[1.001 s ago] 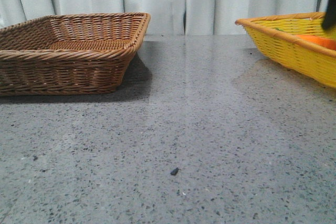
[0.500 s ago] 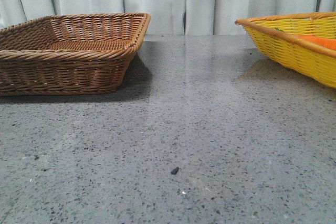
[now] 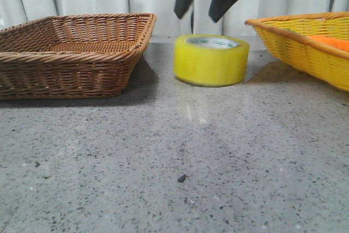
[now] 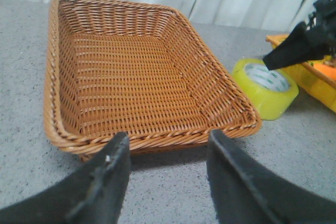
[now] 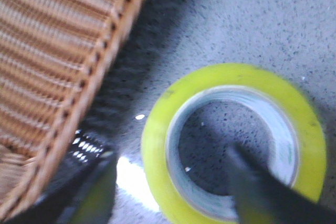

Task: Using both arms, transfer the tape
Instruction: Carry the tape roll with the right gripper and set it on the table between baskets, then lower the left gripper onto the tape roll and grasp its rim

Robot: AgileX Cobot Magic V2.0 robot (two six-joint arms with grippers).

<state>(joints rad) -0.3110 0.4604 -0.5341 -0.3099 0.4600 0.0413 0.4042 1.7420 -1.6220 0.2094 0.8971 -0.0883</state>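
The tape (image 3: 211,60), a wide yellow roll with a white core, lies flat on the grey table between the two baskets. My right gripper (image 3: 197,18) hangs open just above it, fingers spread, not touching it. In the right wrist view the tape (image 5: 231,140) lies below the open right gripper (image 5: 170,153), one finger over the hole, the other outside the roll's rim. My left gripper (image 4: 168,136) is open and empty in front of the brown basket's near rim. The tape (image 4: 265,87) also shows in the left wrist view.
A brown wicker basket (image 3: 76,53) stands at the left, close beside the tape; its wall shows in the right wrist view (image 5: 52,66). A yellow basket (image 3: 305,42) holding an orange item (image 3: 330,42) stands at the right. White curtains hang behind.
The table between the baskets was bare before; now the tape lies there. The right gripper, at the upper right a second ago and then out of view, now hangs open above the tape.
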